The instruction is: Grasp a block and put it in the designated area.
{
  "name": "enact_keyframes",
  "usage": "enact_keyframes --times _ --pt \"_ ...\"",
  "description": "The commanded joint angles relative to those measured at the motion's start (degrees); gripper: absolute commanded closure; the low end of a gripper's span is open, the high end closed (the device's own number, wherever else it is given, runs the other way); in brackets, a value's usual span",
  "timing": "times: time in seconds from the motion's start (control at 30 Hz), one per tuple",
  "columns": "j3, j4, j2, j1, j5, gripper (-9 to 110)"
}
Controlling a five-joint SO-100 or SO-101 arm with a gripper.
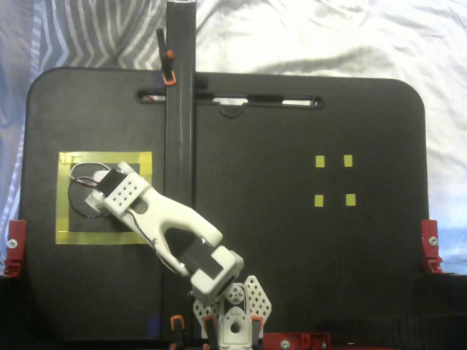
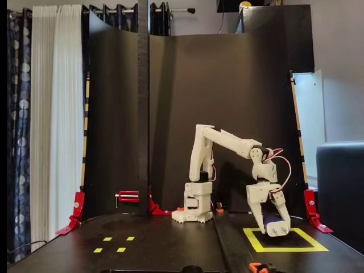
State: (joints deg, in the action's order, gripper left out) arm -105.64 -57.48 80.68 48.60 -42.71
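Yellow tape marks the designated area (image 1: pixel 64 197), a square near the left edge of the black surface (image 1: pixel 292 240) in the top-down fixed view. White arm (image 1: pixel 171 226) reaches from the base at the bottom edge diag. up-left, wrist over the square's interior. End effector and block are hidden under the wrist here, so can't tell jaw state from this view. Four small yellow markers (image 1: pixel 334 180) sit well apart toward the right edge; nothing on them.

Front fixed view: designated area (image 2: pixel 284 239) is at the right side of the surface, arm folded down over it. End effector (image 2: pixel 276 227) is low, right at or just above the tape's far edge. Dark blue block (image 2: pixel 272 219) shows between the fingers, so it's closed on the block, ie. gripping it. Contact w/ the surface: can't tell.

Handling, judged: block looks rigid, small, prob. light, smooth plastic-like faces so a bit slippery; hold across two flat opposite sides. Prongs visible here.
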Motion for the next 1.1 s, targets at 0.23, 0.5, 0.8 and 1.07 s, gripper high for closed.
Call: enact_keyframes --times 0.23,0.5,0.8,1.07 --pt "2.4 1.6 -3.9 0.7 0.9 83" --pt "3.7 0.6 -5.2 1.1 1.0 83" --pt "3.9 0.4 -5.4 1.0 1.0 83" --pt "3.9 0.3 -5.4 0.6 1.0 82"
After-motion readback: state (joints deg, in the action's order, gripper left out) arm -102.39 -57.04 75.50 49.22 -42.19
